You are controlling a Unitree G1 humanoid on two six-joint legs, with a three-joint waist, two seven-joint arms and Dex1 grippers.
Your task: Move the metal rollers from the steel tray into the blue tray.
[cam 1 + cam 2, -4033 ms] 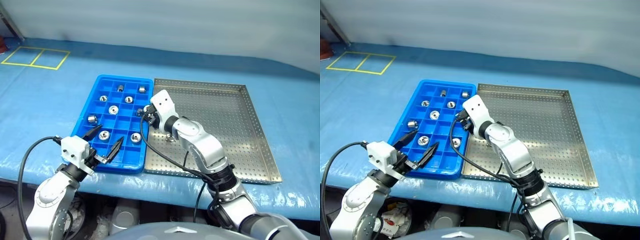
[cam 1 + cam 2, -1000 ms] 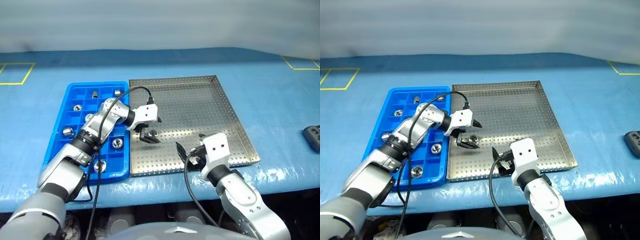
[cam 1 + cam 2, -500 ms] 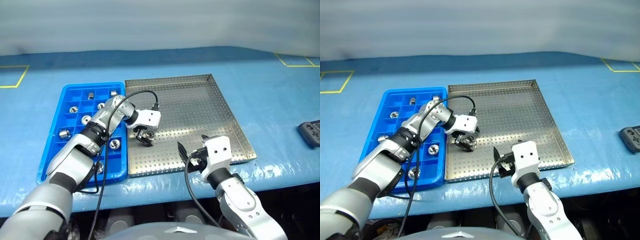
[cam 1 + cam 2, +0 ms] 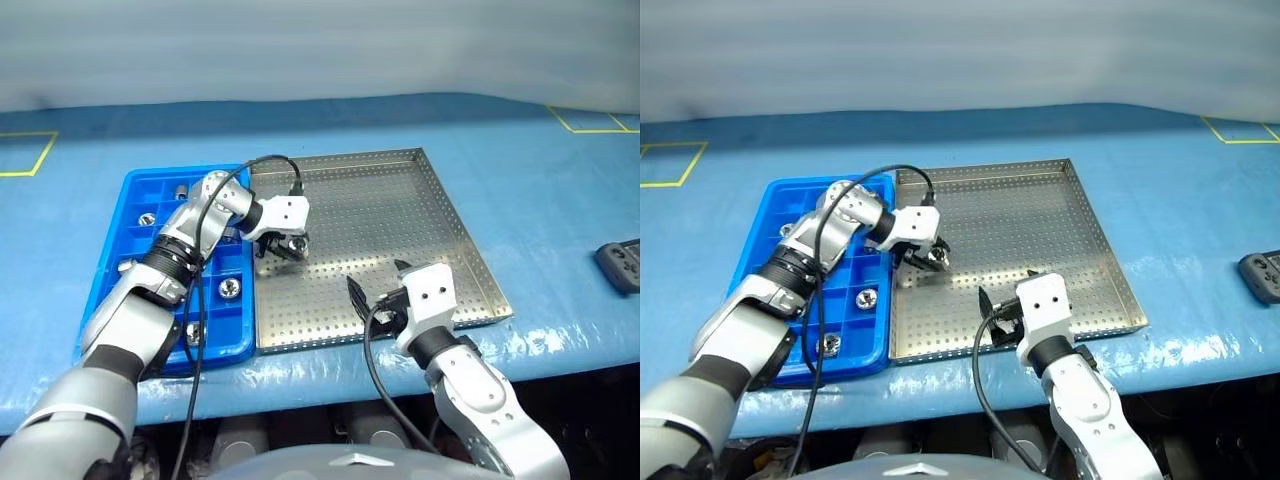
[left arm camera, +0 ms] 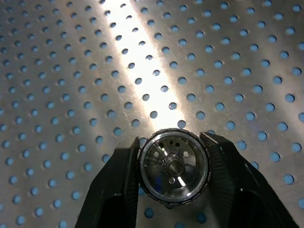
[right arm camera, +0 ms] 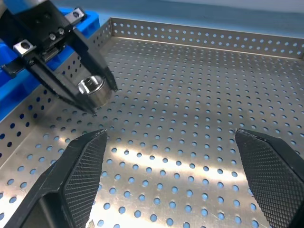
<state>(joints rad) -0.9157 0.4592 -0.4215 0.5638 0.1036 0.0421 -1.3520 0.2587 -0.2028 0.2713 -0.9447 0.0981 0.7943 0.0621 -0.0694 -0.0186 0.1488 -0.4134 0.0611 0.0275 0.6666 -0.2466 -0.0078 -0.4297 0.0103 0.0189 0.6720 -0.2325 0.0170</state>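
My left gripper is shut on a shiny metal roller, a hollow ring held between both black fingers just above the perforated floor of the steel tray, near its left rim. The right wrist view shows the same held roller. The blue tray lies beside the steel tray on the left and holds several rollers in separate compartments. My right gripper hangs open over the steel tray's near edge, its fingers wide apart with nothing between them.
Both trays rest on a table under a blue cover. A dark remote-like object lies at the far right. Yellow tape marks show on the far left. The left arm's black cable loops above the trays' shared edge.
My left gripper has closed on the roller it was straddling and moved it a little, toward the far side. The right gripper has opened and moved to the right.
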